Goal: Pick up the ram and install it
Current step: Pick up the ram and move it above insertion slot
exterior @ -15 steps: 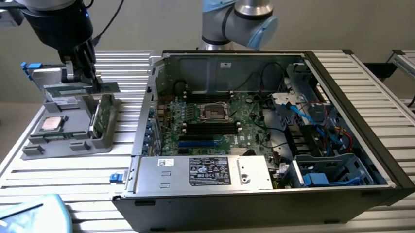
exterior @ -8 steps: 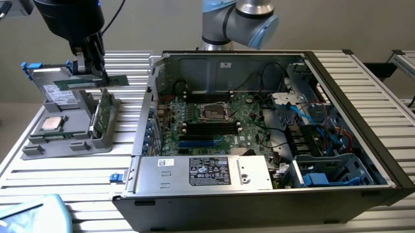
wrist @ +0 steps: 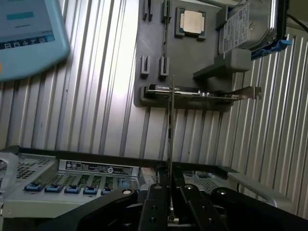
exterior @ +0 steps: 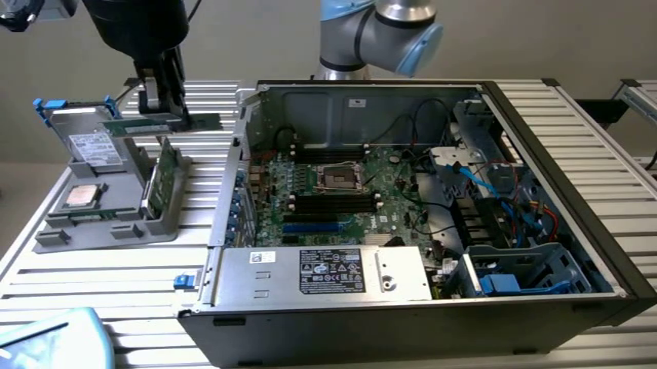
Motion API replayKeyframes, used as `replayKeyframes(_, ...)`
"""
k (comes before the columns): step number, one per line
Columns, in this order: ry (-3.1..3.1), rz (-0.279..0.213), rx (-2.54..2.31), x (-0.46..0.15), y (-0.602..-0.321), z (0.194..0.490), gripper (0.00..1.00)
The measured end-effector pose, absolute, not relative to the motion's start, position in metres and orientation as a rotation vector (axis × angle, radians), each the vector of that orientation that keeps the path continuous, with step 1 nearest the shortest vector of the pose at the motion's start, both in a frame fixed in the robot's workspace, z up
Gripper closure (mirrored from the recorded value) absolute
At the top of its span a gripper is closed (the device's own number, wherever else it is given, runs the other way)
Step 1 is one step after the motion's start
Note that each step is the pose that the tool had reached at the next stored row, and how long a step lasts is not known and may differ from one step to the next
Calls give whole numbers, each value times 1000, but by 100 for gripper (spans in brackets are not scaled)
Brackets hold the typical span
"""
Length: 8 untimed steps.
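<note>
The exterior camera is looking down from high up, a bit far back, at the open computer case (exterior: 318, 108) and the gray tray (exterior: 92, 231). The wrist camera is looking down past the gripper (wrist: 171, 178) from closer. Both are seeing the tray.

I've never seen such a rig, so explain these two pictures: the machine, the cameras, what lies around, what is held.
The machine is a robot arm ending in a pincer. One picture comes from a camera off the arm, the other from a camera on its wrist. On the ribbed table stands an open computer case, its motherboard exposed; beside it, a grey holder carries a silver processor and a drive. The pincer is shut on the ram, a thin green stick, held above the holder.
</note>
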<state>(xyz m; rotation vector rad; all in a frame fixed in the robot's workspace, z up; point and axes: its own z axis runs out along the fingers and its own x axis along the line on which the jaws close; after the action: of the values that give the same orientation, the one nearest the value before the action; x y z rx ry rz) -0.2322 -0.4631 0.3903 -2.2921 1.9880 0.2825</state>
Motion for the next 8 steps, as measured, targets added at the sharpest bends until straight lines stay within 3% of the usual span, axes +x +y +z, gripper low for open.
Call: replayKeyframes(8, 1977, 300, -2281, -204, -471, 391, 85)
